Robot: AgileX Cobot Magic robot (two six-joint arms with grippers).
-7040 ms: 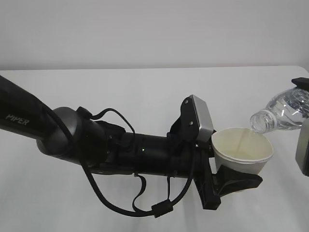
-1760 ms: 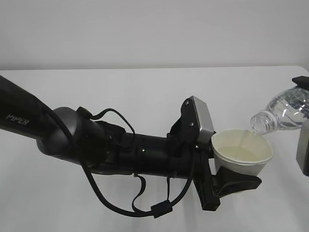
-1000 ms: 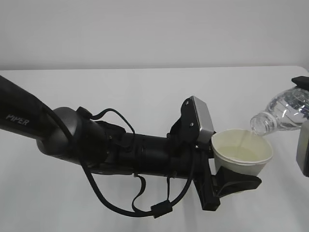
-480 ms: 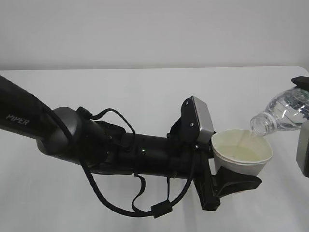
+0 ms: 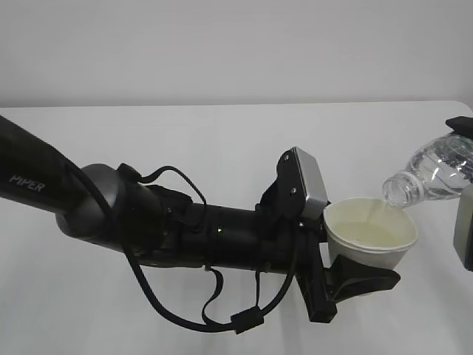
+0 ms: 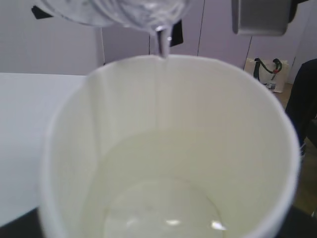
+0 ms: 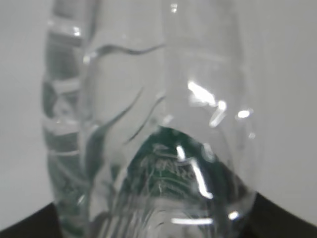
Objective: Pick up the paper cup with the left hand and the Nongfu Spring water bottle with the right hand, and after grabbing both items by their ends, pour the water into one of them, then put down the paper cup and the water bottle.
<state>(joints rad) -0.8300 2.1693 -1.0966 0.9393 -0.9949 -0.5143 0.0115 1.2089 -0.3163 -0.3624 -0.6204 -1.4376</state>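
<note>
Left hand (image 5: 353, 275): reaches level from the table's left edge toward its right, black fingers clamped on the cup's base.
Paper cup (image 5: 371, 235): upright above the table's right part, water (image 6: 163, 208) pooled inside.
Right hand (image 5: 464, 222): at the right edge, gripping the bottle's end.
Nongfu Spring water bottle (image 5: 436, 171): tilted, mouth over the cup's far rim, thin stream falling.

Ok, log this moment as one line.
phase: pouring | left hand: holds paper cup | right hand: tilts water bottle | water: streaming into cup
</note>
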